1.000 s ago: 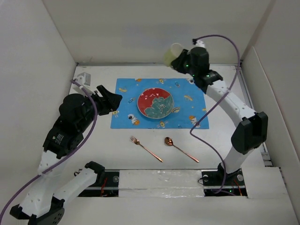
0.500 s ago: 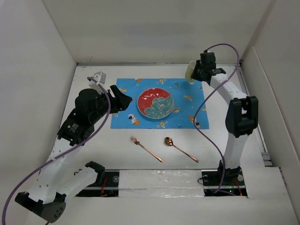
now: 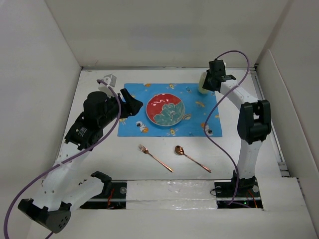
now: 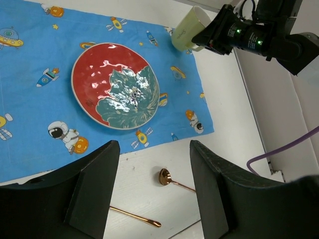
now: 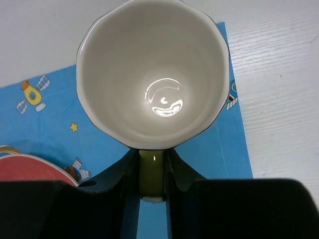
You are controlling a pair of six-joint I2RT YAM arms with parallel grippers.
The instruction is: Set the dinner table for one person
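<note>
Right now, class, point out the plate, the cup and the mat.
plate (image 3: 165, 110): top external view, its green centre.
cup (image 5: 152, 74): right wrist view, its inner wall.
mat (image 3: 194, 120): top external view, bare blue right of the plate.

Plain white walls (image 3: 149, 35) all around

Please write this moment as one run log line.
left pincer: open, empty | right pincer: shut on mug handle, mug at mat far-right corner | plate: on mat | fork, spoon: on dinner table, off mat
</note>
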